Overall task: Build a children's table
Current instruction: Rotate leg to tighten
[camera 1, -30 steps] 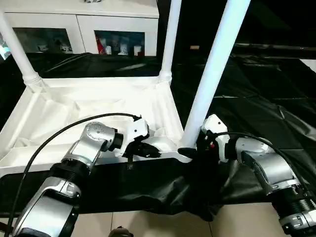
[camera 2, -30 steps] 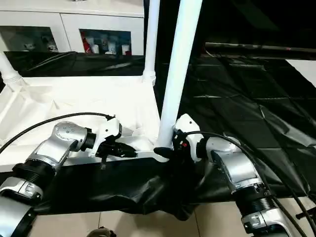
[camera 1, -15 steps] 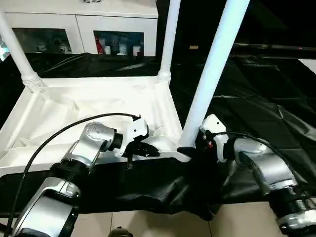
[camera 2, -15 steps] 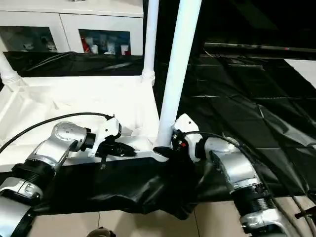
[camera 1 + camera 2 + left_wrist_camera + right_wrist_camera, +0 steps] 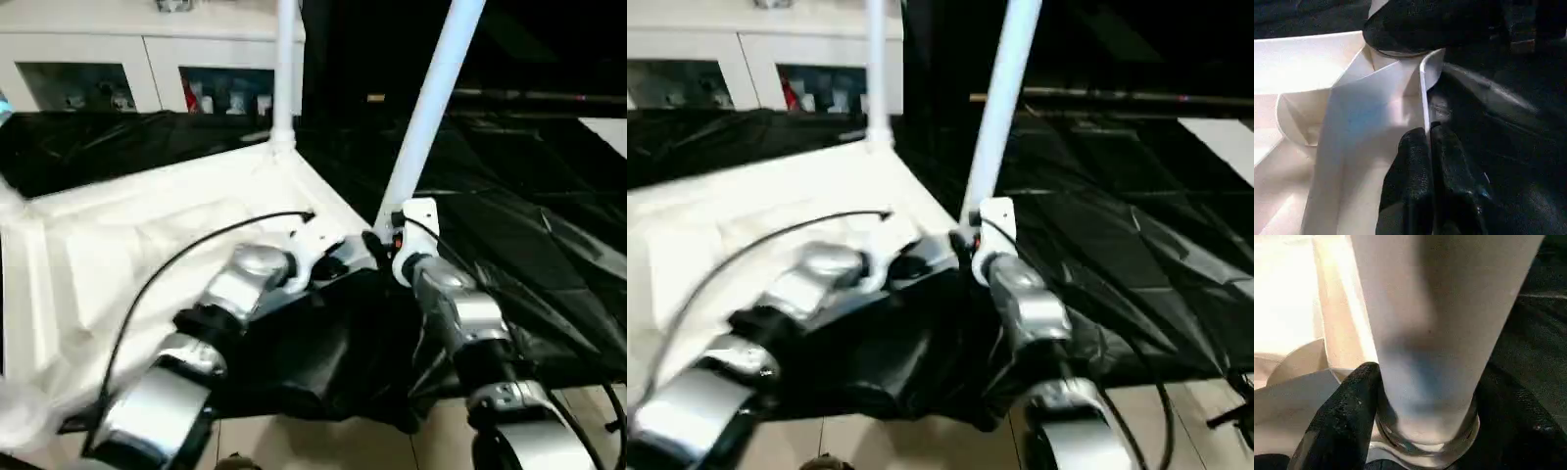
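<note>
At the tabletop's near corner socket, right gripper clasps the leg's base; left gripper pinches the thin rim; light, stiff, slippery plastic; grip low.

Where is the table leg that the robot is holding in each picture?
Left eye: the near leg slants up right of centre.
Right eye: it rises just right of centre.
Left wrist: its base, far end.
Right wrist: it, big, centre.
Shared landmark: the tabletop's rim.
</note>
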You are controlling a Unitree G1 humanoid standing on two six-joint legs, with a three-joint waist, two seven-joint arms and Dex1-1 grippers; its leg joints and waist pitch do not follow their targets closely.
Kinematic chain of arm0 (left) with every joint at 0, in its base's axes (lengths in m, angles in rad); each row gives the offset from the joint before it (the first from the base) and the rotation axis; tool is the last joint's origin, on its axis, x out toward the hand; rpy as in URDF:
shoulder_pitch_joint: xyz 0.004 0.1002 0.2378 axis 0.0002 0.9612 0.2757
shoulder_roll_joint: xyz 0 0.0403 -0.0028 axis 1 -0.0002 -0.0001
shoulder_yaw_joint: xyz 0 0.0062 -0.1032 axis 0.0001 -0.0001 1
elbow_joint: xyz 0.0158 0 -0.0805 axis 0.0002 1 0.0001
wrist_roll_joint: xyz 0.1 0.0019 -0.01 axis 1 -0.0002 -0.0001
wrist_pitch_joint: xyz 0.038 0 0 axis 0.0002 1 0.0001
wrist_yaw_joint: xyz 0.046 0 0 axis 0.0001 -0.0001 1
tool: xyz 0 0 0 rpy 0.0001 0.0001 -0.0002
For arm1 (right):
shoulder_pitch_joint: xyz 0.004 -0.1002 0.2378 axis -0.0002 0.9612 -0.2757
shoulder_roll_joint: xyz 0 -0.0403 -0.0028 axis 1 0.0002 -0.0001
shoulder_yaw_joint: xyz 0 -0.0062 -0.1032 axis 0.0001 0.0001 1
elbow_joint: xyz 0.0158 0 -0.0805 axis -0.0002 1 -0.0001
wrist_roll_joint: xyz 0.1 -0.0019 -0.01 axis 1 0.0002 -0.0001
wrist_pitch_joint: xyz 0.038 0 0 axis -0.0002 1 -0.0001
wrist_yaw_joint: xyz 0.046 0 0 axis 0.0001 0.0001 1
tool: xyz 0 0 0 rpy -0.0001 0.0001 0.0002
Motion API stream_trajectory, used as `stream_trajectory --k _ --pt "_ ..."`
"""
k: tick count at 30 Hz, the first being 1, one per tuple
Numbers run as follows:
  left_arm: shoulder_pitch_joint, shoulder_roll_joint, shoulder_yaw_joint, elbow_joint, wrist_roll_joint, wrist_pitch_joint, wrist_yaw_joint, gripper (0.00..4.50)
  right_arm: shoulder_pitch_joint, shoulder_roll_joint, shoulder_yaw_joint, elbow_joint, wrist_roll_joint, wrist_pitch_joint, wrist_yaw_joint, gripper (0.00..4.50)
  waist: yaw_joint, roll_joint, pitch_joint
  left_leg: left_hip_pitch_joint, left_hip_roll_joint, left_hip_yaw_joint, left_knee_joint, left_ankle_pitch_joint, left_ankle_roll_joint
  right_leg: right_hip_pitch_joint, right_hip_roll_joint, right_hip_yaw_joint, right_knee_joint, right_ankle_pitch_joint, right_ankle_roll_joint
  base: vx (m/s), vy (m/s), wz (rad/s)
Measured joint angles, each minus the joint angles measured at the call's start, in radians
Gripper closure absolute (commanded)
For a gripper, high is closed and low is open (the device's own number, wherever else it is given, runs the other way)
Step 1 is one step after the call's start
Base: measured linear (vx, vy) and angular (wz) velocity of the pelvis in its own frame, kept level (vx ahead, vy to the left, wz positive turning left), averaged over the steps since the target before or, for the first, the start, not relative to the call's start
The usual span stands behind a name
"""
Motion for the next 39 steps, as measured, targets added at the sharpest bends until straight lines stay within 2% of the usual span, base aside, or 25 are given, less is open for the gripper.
stream_trajectory --k 1,2,8,11,15,20,27,28,39 --pt "-0.001 0.000 0.000 0.002 0.000 -0.002 0.000 4.50 0.000 0.001 -0.001 0.003 -0.001 -0.007 0.000 1.91 0.000 0.000 0.000 0.000 0.000 0.000 0.000 0.000 0.000 0.000 0.000 0.000 0.000 0.000 0.000 0.000 0.000 0.00" --pt "-0.002 0.001 0.000 0.003 0.000 -0.004 0.000 4.50 0.000 0.002 -0.005 0.005 -0.001 -0.011 0.005 1.35 0.000 0.001 0.000 0.000 0.000 0.000 -0.001 0.000 0.000 0.000 0.000 0.000 0.000 0.000 0.000 0.000 0.000 0.00" --pt "0.001 0.040 0.000 0.003 -0.005 -0.046 -0.054 4.50 0.016 -0.047 0.019 -0.010 0.004 -0.032 0.150 0.86 -0.007 0.003 0.002 -0.002 0.000 0.000 -0.003 0.000 0.000 -0.003 0.001 0.000 0.000 0.002 0.000 0.000 0.000 0.00" --pt "0.007 0.073 -0.002 0.001 -0.016 -0.084 -0.121 4.50 0.043 -0.093 0.049 -0.036 0.008 -0.028 0.234 0.86 -0.004 0.004 0.002 -0.003 0.000 0.000 -0.005 0.000 0.000 -0.003 0.001 -0.001 -0.001 0.002 0.000 0.000 0.000 0.00" --pt "0.050 0.159 -0.006 -0.055 -0.039 -0.136 -0.264 4.50 0.133 -0.251 0.133 -0.188 0.029 0.006 0.496 0.86 -0.002 0.007 0.002 -0.005 0.001 0.000 -0.002 0.000 0.000 -0.004 0.001 -0.001 -0.004 0.000 0.001 0.000 0.000 0.00" --pt "0.100 0.243 -0.010 -0.115 -0.075 -0.177 -0.425 4.50 0.178 -0.342 0.189 -0.301 0.049 0.006 0.703 0.86 -0.004 0.007 0.002 -0.006 0.001 0.000 -0.001 0.000 0.000 -0.005 0.001 -0.001 -0.004 -0.001 0.001 0.000 0.000 0.00" --pt "0.157 0.281 -0.027 -0.212 -0.111 -0.158 -0.553 4.50 0.190 -0.369 0.244 -0.367 0.077 0.023 0.820 0.86 0.010 0.007 0.003 -0.006 0.001 0.000 -0.001 0.000 0.000 -0.004 0.001 -0.001 -0.003 -0.001 0.000 0.000 0.000 0.00" --pt "0.157 0.282 -0.027 -0.213 -0.113 -0.156 -0.556 4.50 0.190 -0.369 0.246 -0.368 0.079 0.025 0.823 1.11 0.011 0.007 0.003 -0.005 0.001 0.000 -0.001 0.000 0.000 -0.004 0.001 -0.001 -0.003 -0.001 0.000 0.000 0.000 0.00" --pt "0.167 0.285 -0.027 -0.236 -0.113 -0.147 -0.555 4.50 0.190 -0.377 0.253 -0.366 0.074 0.028 0.853 1.84 0.013 0.005 0.003 -0.006 0.001 0.001 -0.001 0.000 0.000 -0.005 0.001 -0.001 -0.002 -0.001 0.001 0.000 0.000 0.00"
